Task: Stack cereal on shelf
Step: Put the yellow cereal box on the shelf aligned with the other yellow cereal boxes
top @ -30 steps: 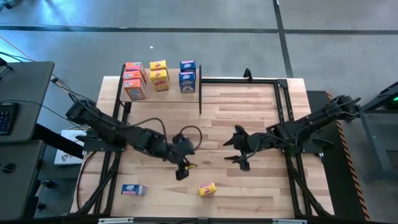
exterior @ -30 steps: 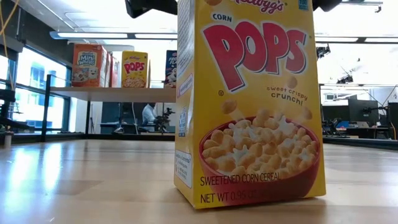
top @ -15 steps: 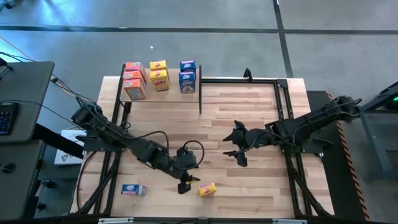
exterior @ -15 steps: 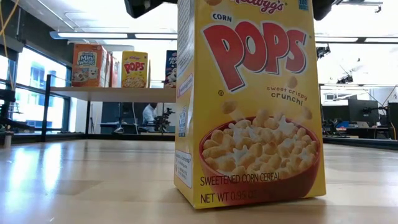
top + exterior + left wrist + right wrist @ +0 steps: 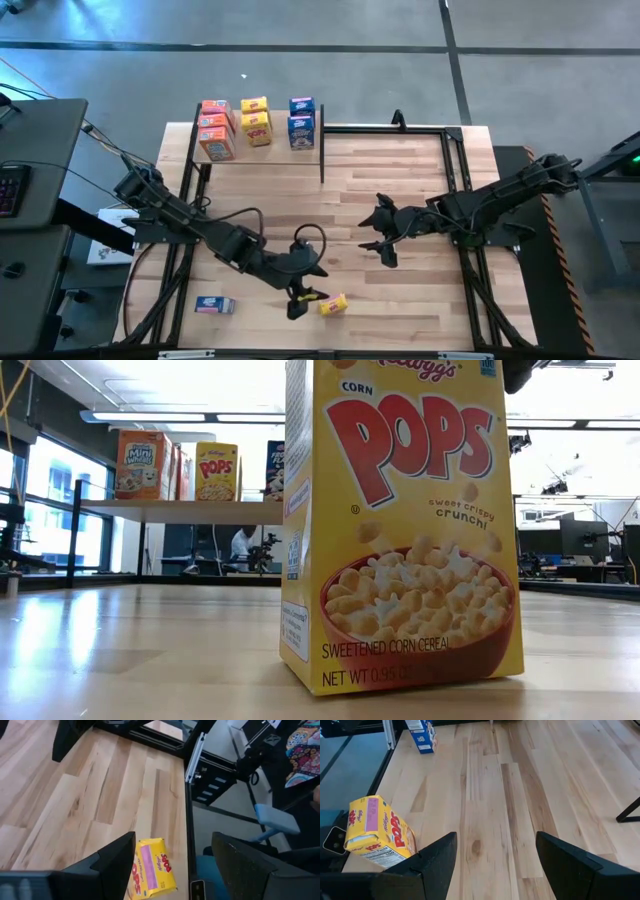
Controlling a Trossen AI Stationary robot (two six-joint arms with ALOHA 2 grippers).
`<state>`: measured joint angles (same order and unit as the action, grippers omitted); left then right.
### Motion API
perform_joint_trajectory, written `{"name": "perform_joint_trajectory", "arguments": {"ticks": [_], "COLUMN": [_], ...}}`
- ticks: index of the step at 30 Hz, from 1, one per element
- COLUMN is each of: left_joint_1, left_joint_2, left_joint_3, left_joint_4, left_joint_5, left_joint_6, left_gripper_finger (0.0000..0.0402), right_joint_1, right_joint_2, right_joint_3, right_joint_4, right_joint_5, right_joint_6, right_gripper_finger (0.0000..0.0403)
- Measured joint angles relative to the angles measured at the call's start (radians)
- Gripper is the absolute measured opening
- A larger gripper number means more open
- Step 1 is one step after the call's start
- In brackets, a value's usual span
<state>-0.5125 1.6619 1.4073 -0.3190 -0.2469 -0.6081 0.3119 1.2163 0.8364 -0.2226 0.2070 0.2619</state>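
Now the left end effector (image 5: pixel 303 297) is hanging with its fingers spread just beside the yellow cereal box (image 5: pixel 333 304), which is standing near the front edge of the bench (image 5: pixel 400 190). To grip well, it should be straddling the box's narrow sides squarely before pinching, since a nudge could be tipping it. The right end effector (image 5: pixel 380 240) is waiting, fingers spread, over mid-bench. A blue box (image 5: pixel 214 305) is standing near the front left; the shelf (image 5: pixel 262 150) at the back is carrying the other boxes.
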Motion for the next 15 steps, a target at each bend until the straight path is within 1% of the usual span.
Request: {"name": "perform_joint_trajectory", "arguments": {"ticks": [7,12,15], "left_joint_1": [0.000,0.000,0.000], "left_joint_2": [0.000,0.000,0.001], "left_joint_3": [0.002,0.002,0.029], "left_joint_4": [-0.004,0.033,0.012], "left_joint_5": [-0.002,0.001,0.003], "left_joint_6": [-0.035,-0.043,-0.043], "left_gripper_finger": [0.0253,0.0253,0.0253], "right_joint_1": [0.000,0.000,0.000], "right_joint_2": [0.000,0.000,0.000], "right_joint_3": [0.000,0.000,0.000], "right_joint_4": [-0.006,-0.006,-0.006], "right_joint_5": [0.000,0.000,0.000], "right_joint_6": [0.000,0.000,0.000], "right_gripper_finger": [0.0264,0.0264,0.0264]}}
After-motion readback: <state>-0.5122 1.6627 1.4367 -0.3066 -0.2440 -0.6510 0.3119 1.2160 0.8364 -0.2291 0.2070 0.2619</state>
